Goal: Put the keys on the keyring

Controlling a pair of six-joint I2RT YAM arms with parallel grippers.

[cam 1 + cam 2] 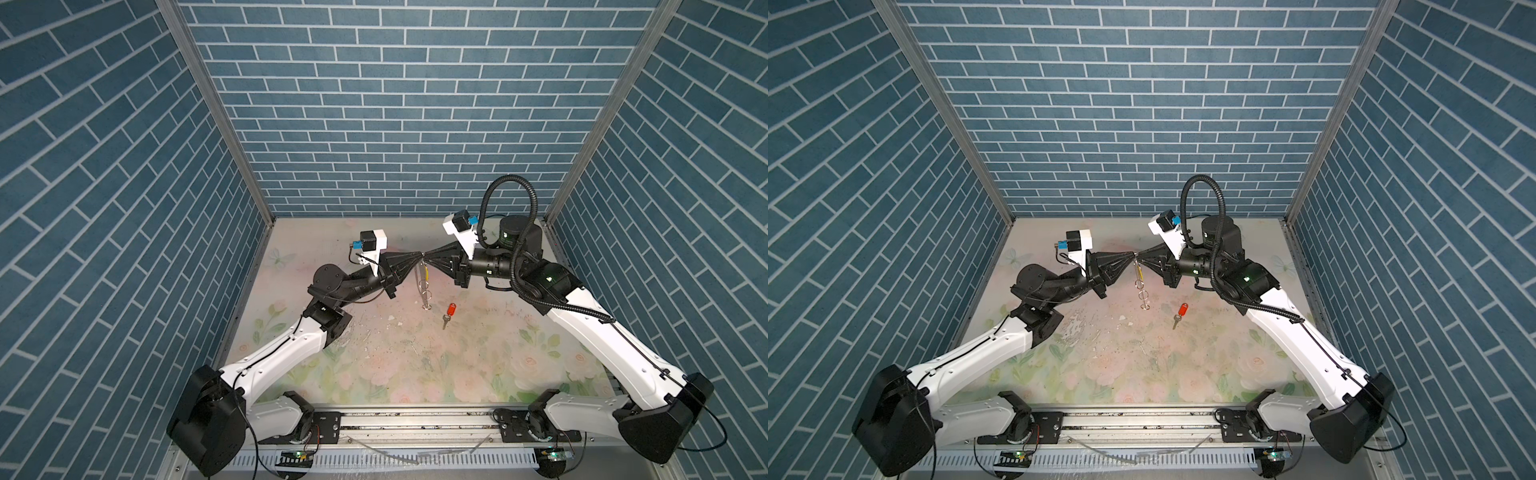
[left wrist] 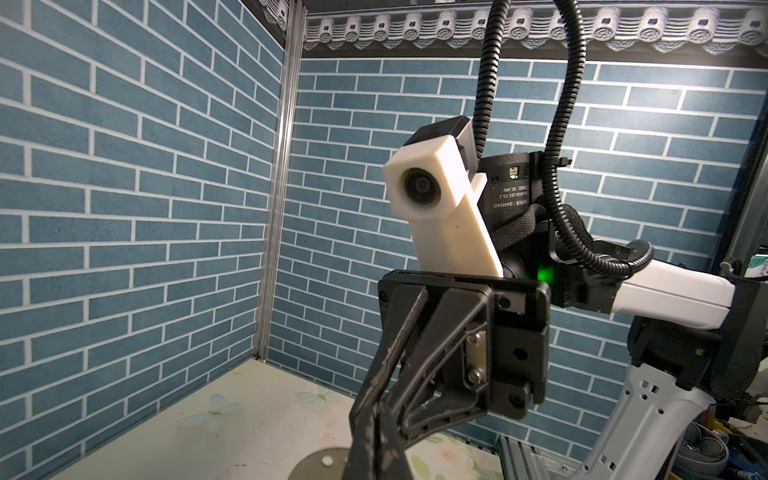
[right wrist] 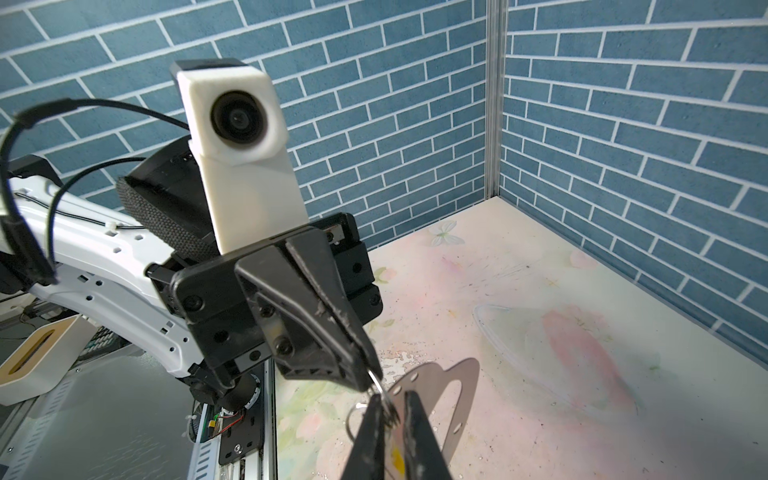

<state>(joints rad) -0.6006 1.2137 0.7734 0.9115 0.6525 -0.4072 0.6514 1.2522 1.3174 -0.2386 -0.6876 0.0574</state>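
The keyring point(image 3: 422, 374) hangs in the air from the point where my two arms meet tip to tip. It is edge-on in both top views, a flat loop with its silver rings point(image 1: 424, 287) strung down one edge. Whether the lowest ring touches the table point(image 1: 415, 374) I cannot tell. I judge the band light and stiff, but free to swing and twist from a one-point hold. The ring wire looks thin, hard and slick, so a pull along it would likely slide it out of the pads.

At the keyring's top, right under the hold, dangles the yellow-tagged key point(image 1: 424, 272). It looks threaded or nearly so, but I can't confirm that. The left gripper point(image 3: 372, 376) is clamped tight on a small ring there, a loop of wire poking from its tips in the right wrist view. The right gripper point(image 3: 392, 401) faces it, its jaws a slim gap apart around the wire beside that ring, with the yellow tag showing through the gap (whether they bite yet, I cannot tell).

The red-tagged key point(image 1: 449, 314) lies flat on the table just beside the keyring's bottom ring, on the right arm's side, untouched. I expect it to be small, rigid and light, with a thin metal blade that offers little to pinch against the table. I would take the plastic tag across its narrow width, since it is thicker and grippier. Where its hole sits is too small to make out.
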